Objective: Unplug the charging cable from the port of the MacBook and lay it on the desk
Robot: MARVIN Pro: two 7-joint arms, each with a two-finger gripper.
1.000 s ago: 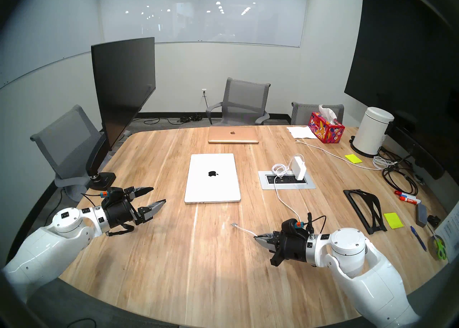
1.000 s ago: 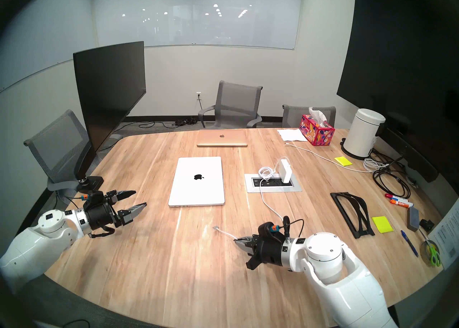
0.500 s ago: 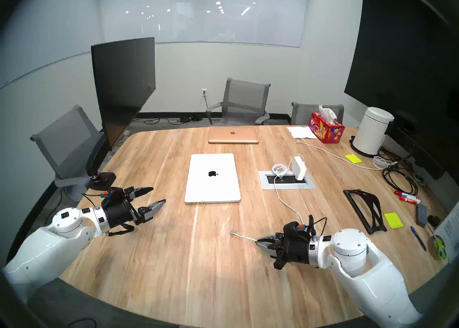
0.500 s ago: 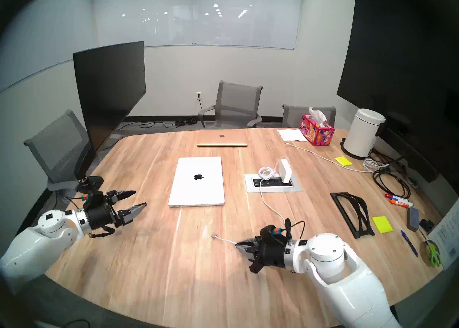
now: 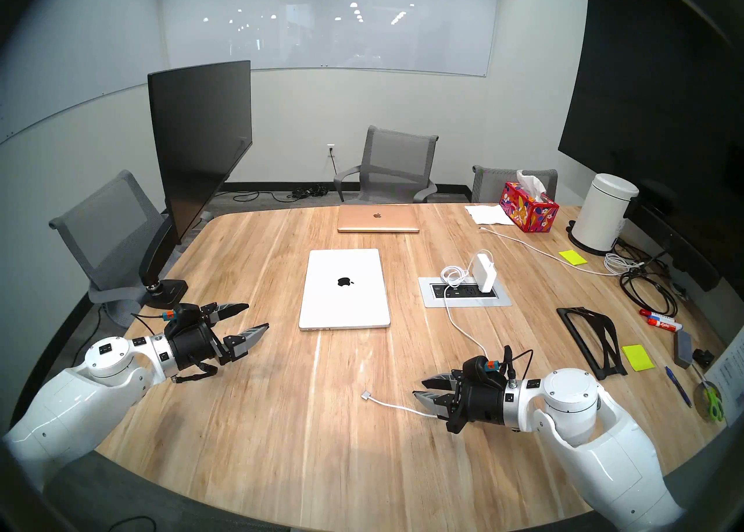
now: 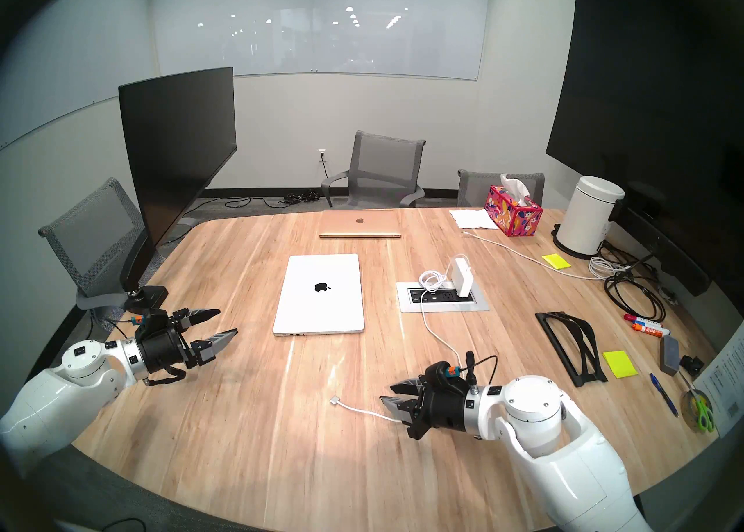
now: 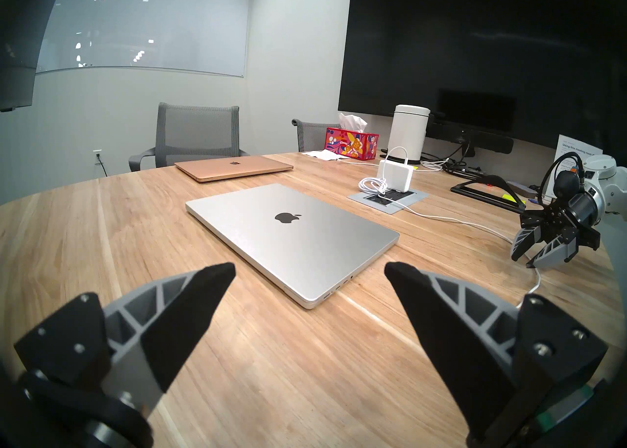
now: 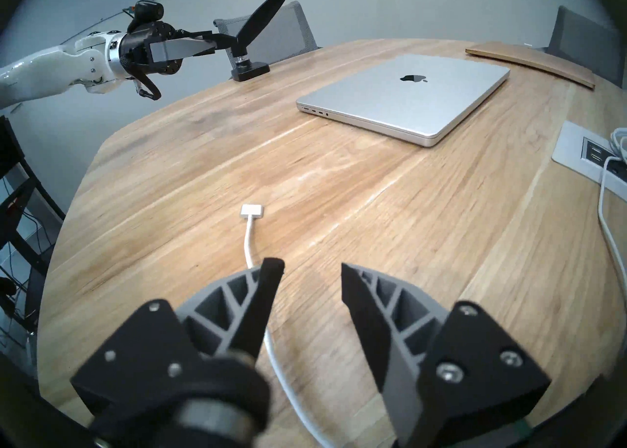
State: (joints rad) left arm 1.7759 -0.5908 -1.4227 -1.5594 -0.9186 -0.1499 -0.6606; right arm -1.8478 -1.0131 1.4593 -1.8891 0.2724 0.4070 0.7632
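The charging cable point(image 5: 392, 403) lies loose on the desk point(image 5: 282, 418), unplugged. Its flat silver-white connector point(image 5: 366, 394) rests on the wood in front of the MacBook point(image 5: 344, 287), well apart from its ports. The cord runs back under my right gripper point(image 5: 422, 387) to the white power brick point(image 5: 483, 272). My right gripper is open and empty just above the cord; in the right wrist view the connector point(image 8: 251, 211) lies ahead of the gripper point(image 8: 309, 267). My left gripper point(image 5: 256, 316) is open and empty, left of the MacBook point(image 7: 291, 233).
A gold laptop point(image 5: 377, 218) lies at the far edge. The silver outlet panel point(image 5: 499, 299) sits right of the MacBook. A black stand point(image 5: 592, 338), markers, sticky notes, a tissue box point(image 5: 527, 207), a white canister point(image 5: 604, 217) and a longer white cable point(image 5: 543, 253) fill the right side. A monitor point(image 5: 201, 136) stands at left.
My right gripper has opened and let go of the cable. The connector end has dropped flat onto the desk, a little nearer and to the left. The left arm has not moved.
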